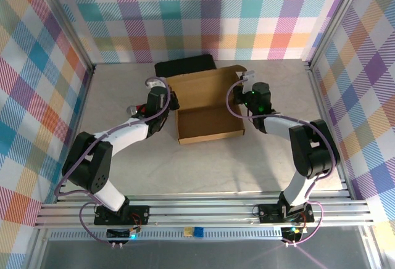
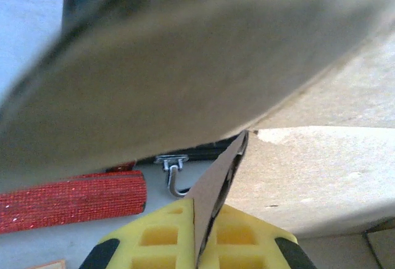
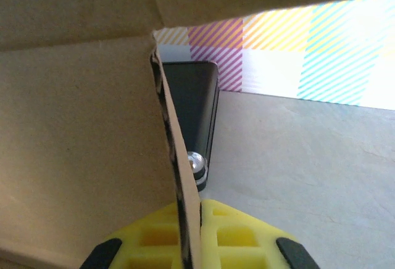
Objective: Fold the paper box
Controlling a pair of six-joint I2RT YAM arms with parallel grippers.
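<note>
The brown paper box lies in the middle of the table, its side walls raised and its lid panel standing up at the back. My left gripper is shut on the left edge of the box's raised lid; in the left wrist view the thin cardboard lid is pinched between the yellow pads. My right gripper is shut on the lid's right edge; in the right wrist view the lid's edge runs down between the yellow pads, with the box's inside to the left.
A black hard case lies just behind the box, its metal fitting and a silver knob showing. A red glittery roll lies left of the left gripper. Aluminium frame rails and checkered walls bound the table.
</note>
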